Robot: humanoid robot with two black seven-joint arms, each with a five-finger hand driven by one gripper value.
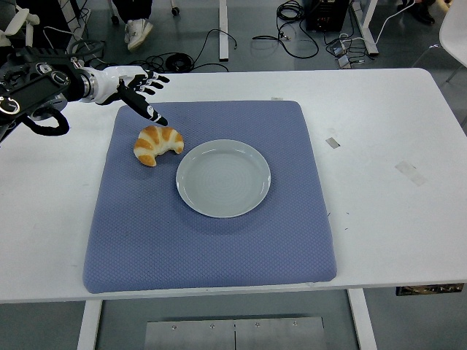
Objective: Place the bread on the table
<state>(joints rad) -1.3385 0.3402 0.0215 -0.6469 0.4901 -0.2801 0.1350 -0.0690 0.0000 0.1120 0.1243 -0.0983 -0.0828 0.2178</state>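
A golden-brown crescent-shaped bread roll (157,144) lies on a blue-grey quilted fabric mat (211,233), just left of a pale grey round ceramic plate (223,178) that sits near the mat's middle; roll and plate are close but apart. The mat covers much of a white rectangular table (387,219), whose right side bears a few small pieces of tape (333,142). The robot's black-and-white left hand (139,91) hovers above the mat's far left corner, fingers spread and holding nothing, clear of the roll. Beyond the table, a grey floor shows tangled black cables (219,44), white table legs (225,29), and a person's white shoe (139,33).
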